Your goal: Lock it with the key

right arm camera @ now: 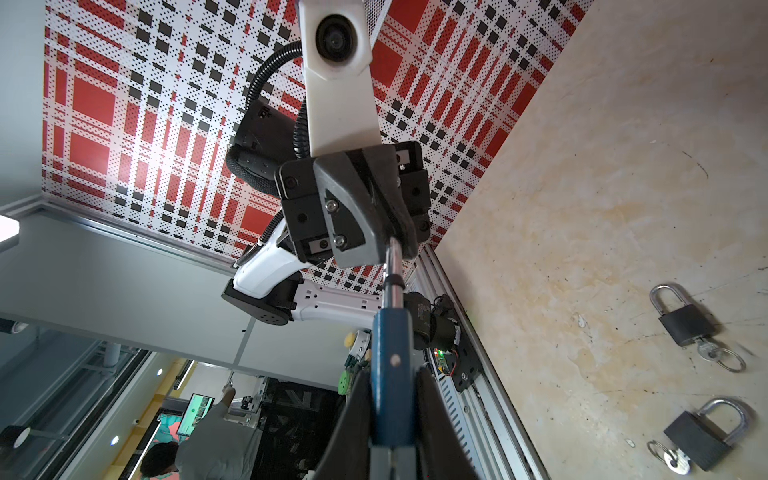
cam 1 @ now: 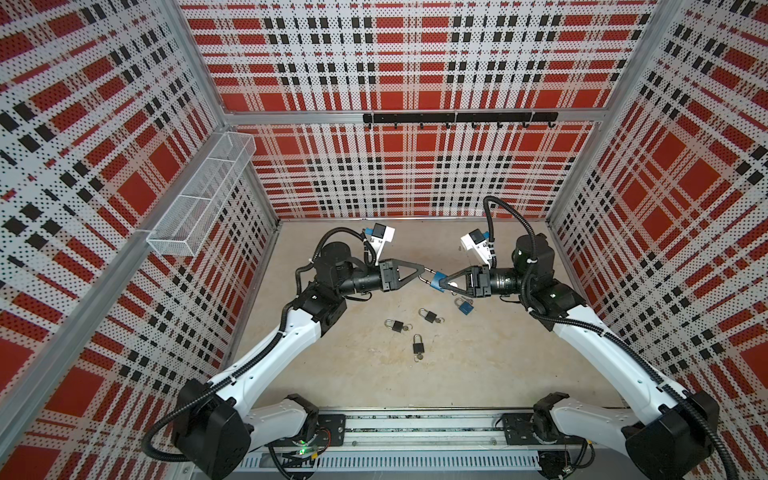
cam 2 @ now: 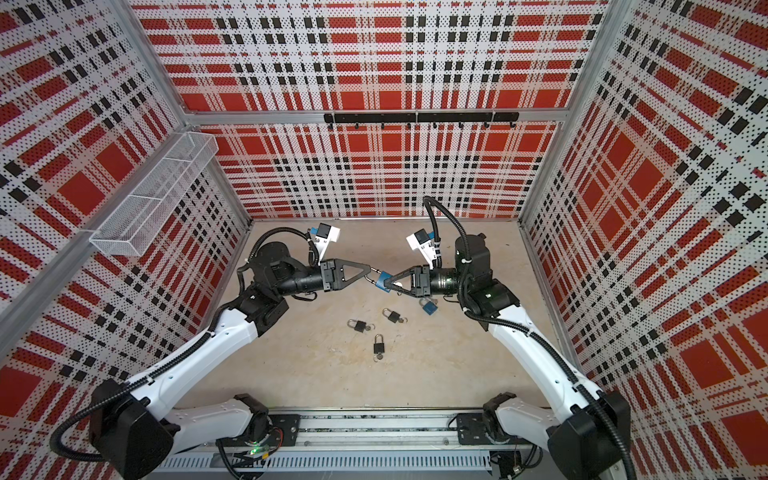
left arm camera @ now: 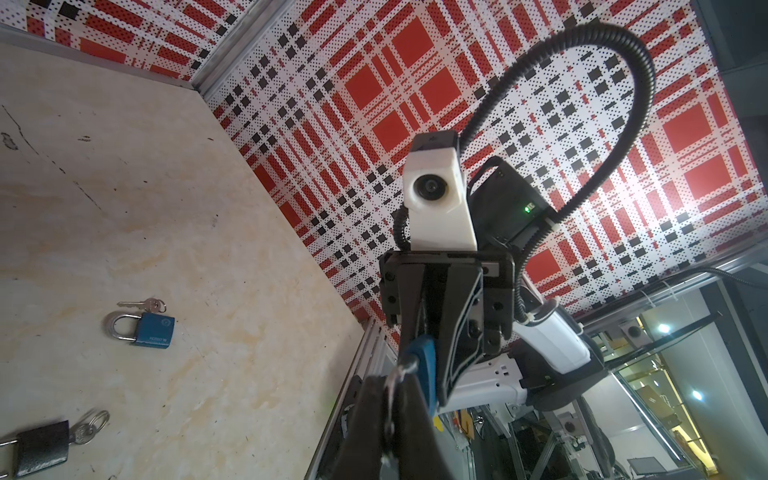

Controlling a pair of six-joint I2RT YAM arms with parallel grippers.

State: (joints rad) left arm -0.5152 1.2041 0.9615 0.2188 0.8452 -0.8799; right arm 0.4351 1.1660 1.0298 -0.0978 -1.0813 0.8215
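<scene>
A blue padlock hangs in the air between both arms, above the middle of the beige table. My right gripper is shut on its blue body. My left gripper is shut on its silver shackle, which stands pulled out of the body. The held padlock's key is hidden. On the table lie a second blue padlock with a key beside it, and black padlocks with keys in them.
A white wire basket hangs on the left wall. A black hook rail runs along the back wall. The arms' base rail lies along the front edge. Plaid walls close in three sides.
</scene>
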